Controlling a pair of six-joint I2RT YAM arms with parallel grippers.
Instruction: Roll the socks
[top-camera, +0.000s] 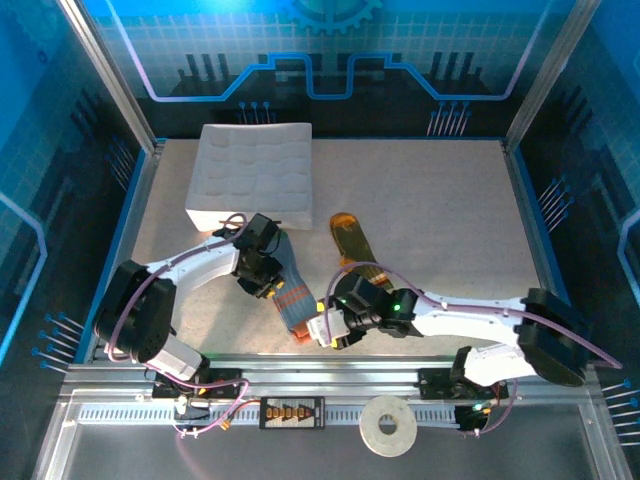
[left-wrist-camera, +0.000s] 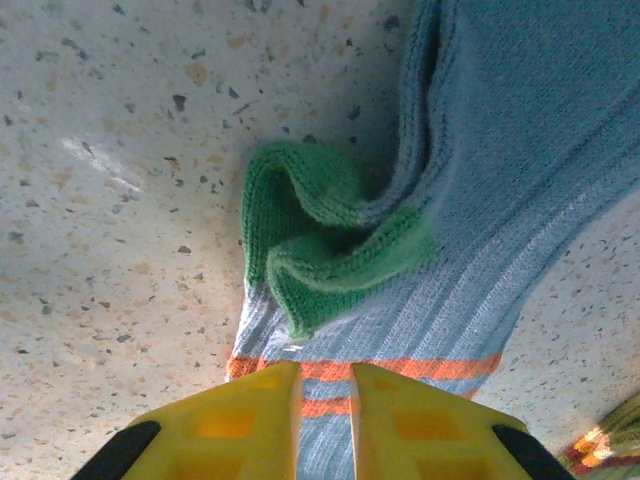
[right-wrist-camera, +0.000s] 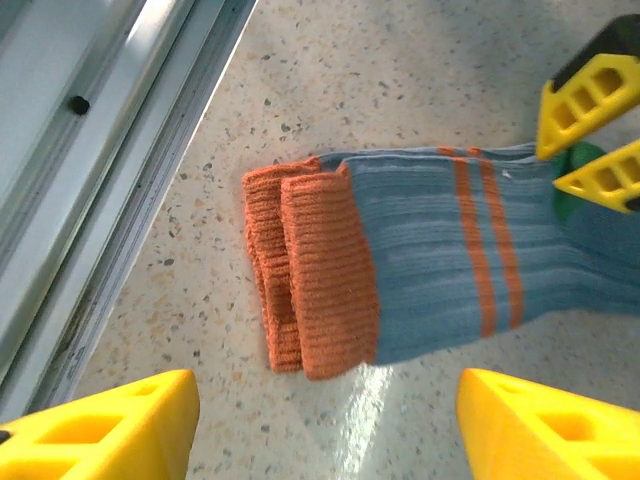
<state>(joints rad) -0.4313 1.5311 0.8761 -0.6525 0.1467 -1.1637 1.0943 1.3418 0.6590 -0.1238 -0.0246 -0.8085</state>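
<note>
The grey-blue knit sock with green heel and orange cuff (top-camera: 293, 300) lies flat on the speckled table (top-camera: 440, 220), near its front edge. In the top view its long axis runs from 11 o'clock down to 5 o'clock, with the cuff at the 5 o'clock end. The green heel is folded up at the sock's side. The left end effector (top-camera: 264, 284) sits over the middle of the sock. In the left wrist view its yellow fingers (left-wrist-camera: 250, 410) are drawn almost together with striped fabric in the slit between them, so it looks part shut above the sock. The right end effector (top-camera: 328, 330) hangs at the cuff end, released. In the right wrist view the cuff lies at 12 o'clock from it, apart from the fingers, and the sock runs off toward 3 o'clock. The olive-green sock with orange toe (top-camera: 352, 240) lies at 1 o'clock from the first, partly under the right arm. Judging by this, the roll would travel along the axis from toe to cuff; the left arm is nearer the fold, the right nearer the cuff
</note>
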